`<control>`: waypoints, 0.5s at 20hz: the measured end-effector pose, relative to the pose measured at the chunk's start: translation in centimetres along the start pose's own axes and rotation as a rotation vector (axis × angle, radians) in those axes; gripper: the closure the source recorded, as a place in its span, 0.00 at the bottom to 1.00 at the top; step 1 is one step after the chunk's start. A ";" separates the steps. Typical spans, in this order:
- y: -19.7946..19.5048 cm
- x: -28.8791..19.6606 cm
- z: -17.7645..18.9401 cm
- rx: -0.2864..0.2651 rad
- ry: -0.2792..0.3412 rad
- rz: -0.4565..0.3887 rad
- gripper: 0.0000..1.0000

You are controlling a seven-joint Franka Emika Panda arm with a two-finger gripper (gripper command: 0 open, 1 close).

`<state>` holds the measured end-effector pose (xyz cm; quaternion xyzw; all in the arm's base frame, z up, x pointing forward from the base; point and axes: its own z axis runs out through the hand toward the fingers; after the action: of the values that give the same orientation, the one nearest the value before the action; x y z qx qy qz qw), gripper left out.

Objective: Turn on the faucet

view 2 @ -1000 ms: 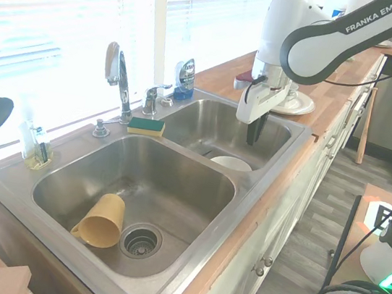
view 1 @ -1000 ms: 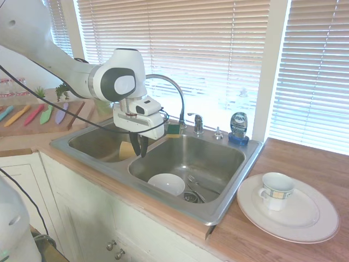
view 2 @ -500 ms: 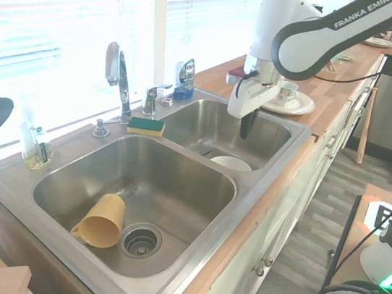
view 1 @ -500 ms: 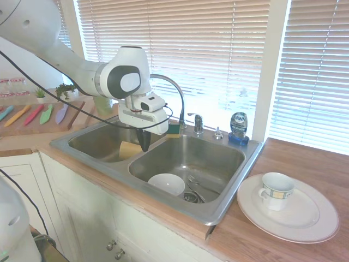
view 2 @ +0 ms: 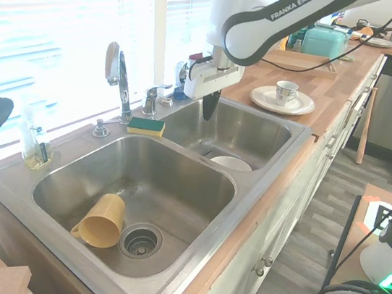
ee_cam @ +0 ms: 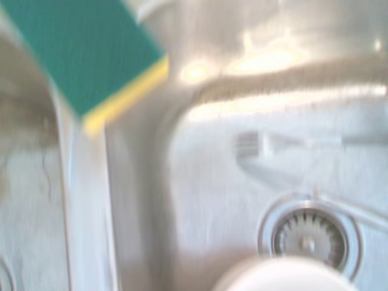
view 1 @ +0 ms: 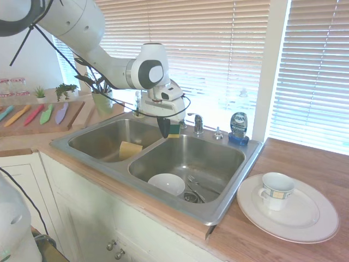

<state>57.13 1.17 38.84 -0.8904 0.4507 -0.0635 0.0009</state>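
Now gripper [view 2: 209, 110] closed, empty, near faucet [view 2: 120, 78], above sink [view 2: 281, 161]

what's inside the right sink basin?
A white bowl near the front wall, and a fork lying by the drain. The tool hangs above the basin's back edge, near the sponge. The floor under the bowl is hidden.

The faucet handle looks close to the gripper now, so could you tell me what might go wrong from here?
The handle is small, with a sprayer cap and soap bottle right beside it; the closed gripper might hit those instead. The sponge lies on the sink ledge near the faucet and could be nudged into a basin.
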 end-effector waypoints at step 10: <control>-6.8 4.9 -1.2 0.013 0.020 0.035 1.00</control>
<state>65.26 1.34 40.93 -0.8818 0.4656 -0.0753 0.0034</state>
